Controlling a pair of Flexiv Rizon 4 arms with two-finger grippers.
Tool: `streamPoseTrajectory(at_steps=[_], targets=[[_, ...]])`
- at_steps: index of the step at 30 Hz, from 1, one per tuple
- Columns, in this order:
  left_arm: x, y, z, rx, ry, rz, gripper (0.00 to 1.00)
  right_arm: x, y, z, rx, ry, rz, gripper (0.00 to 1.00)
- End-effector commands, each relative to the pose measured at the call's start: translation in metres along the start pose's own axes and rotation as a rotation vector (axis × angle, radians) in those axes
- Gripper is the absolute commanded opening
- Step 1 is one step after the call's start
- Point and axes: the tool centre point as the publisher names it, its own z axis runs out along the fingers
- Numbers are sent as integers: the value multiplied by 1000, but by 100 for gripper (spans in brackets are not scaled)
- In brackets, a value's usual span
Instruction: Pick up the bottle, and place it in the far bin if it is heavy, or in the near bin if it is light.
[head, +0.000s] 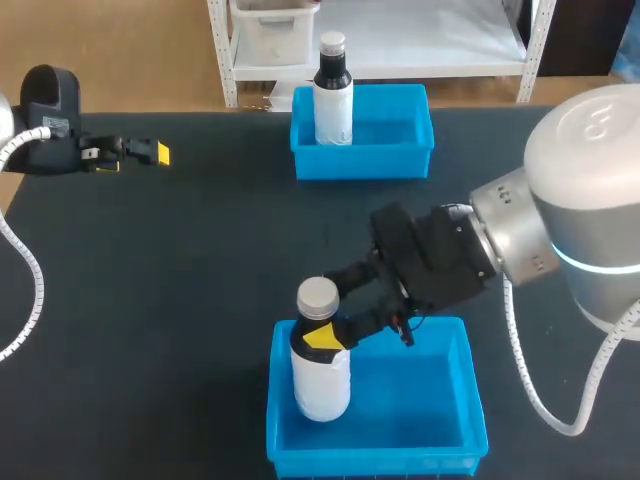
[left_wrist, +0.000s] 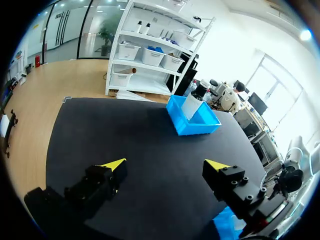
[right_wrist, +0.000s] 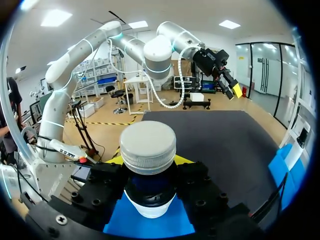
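Note:
A bottle (head: 320, 372) with a grey cap and white label stands upright with its lower part inside the near blue bin (head: 470, 405), at the bin's left side. My right gripper (head: 326, 336) is shut on its neck just under the cap. The right wrist view shows the cap and neck of the bottle (right_wrist: 149, 150) clamped between the fingers, with the near bin (right_wrist: 150, 227) beneath. Whether the bottle rests on the bin's floor I cannot tell. My left gripper (head: 150, 153) hovers open at the far left, and in its own view the left gripper (left_wrist: 167, 165) holds nothing.
The far blue bin (head: 395, 135) sits at the table's back edge with a second, grey-capped bottle (head: 333, 90) standing in its left part; both the far bin (left_wrist: 202, 122) and that bottle (left_wrist: 192, 102) lie ahead of the left gripper. Dark tabletop (head: 200, 280) spreads between the bins.

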Motion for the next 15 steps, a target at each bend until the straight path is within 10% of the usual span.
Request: streamPoseTrajectory(at_steps=[1,4,6,10,12,15], targets=[[0,0,0,0,0,0,100,2,1,0,5,9,5,0],[0,0,0,0,0,0,100,4,1,0,7,15,12,0],[0,0,0,0,0,0,100,5,0,0,6,18,20,31],[0,0,0,0,0,0,100,7,-1,0,11,22,29,52],[0,0,0,0,0,0,100,7,-2,-1,12,25,32,100],[0,0,0,0,0,0,100,8,-2,-2,13,28,39,100]])
